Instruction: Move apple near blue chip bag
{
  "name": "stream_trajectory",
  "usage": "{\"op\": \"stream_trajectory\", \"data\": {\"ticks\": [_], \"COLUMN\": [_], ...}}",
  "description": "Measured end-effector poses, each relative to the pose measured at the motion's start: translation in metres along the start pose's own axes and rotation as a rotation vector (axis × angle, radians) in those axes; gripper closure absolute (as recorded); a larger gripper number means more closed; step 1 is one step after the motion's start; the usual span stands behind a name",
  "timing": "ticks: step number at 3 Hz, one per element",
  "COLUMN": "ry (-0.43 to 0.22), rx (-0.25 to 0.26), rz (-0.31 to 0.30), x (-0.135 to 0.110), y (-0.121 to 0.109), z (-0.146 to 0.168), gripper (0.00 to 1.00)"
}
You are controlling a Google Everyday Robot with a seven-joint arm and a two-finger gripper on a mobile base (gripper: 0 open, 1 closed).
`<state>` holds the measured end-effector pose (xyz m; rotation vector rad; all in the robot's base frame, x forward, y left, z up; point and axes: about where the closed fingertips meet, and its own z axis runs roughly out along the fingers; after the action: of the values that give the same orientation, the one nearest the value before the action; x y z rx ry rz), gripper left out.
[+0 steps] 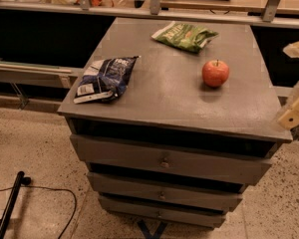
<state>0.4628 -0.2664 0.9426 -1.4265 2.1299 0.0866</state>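
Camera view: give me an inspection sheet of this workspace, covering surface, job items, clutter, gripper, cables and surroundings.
Surface: grey cabinet top, flat, above three drawers.
Job's things: apple upright on the right side; blue chip bag lying at the left front corner, well apart from the apple.
Clutter: green snack bag lying at the back, beyond the apple.
Gripper: gripper at the right edge of the view, beside the cabinet, touching nothing.
Cables: black cable on the floor, lower left, by a black pole.
Surroundings: speckled floor; metal rail behind.
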Motion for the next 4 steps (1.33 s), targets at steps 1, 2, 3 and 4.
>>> {"op": "stream_trajectory", "data": {"ticks": [1,2,3,4], "ry": [-0.286,-0.497,-0.555,-0.554], "rx": [0.105,0.127,0.122,0.122], "rz": [0.070,0.139,0.166,0.165], "x": [0.059,0.076,0.074,0.073], "y": [-0.039,-0.044,-0.044,-0.044], "z": [0.018,0.016,0.015,0.015], "gripper": [0.00,0.00,0.00,0.00]}}
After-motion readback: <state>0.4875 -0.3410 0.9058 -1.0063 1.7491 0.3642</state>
